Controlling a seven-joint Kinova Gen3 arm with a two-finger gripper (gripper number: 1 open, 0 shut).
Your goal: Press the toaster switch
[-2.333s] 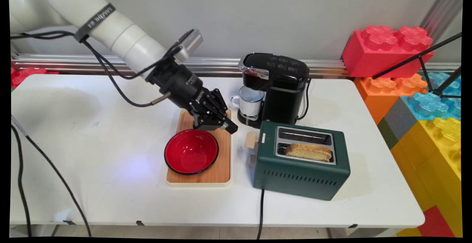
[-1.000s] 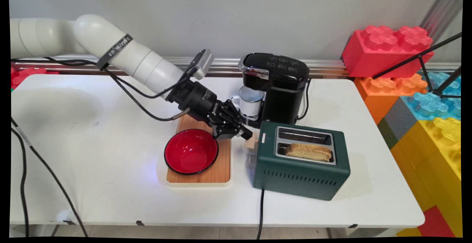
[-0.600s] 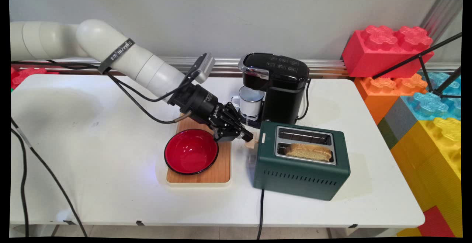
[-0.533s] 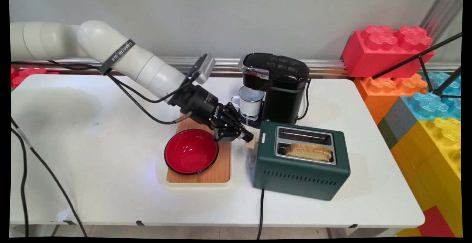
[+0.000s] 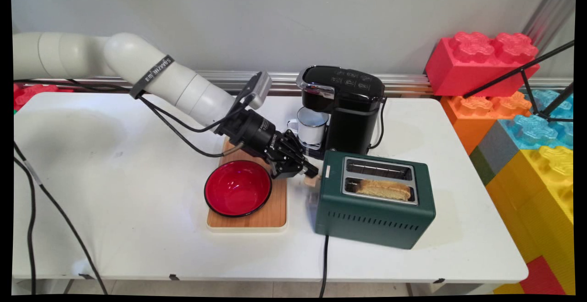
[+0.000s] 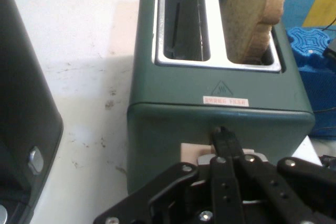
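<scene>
Gripper [image 5: 308, 173], fingers clenched together, is pressing on toaster [image 5: 376, 210] lever [image 5: 312, 180] w/ bread slice [image 5: 384, 190] sitting in slot; next probably needing continued downward push till latching.

Red bowl [image 5: 237, 187] on wooden board [image 5: 270, 210]; mug [image 5: 310, 126] in coffee machine [image 5: 348, 105].

Bright, even light; soft shadows

A white, round-jointed robot arm [image 5: 151, 75] with a lettered dark band, looping black cables [image 5: 179, 128], a grey camera box [image 5: 257, 89] and a black, screw-studded gripper [image 5: 308, 172], left of frame.
</scene>
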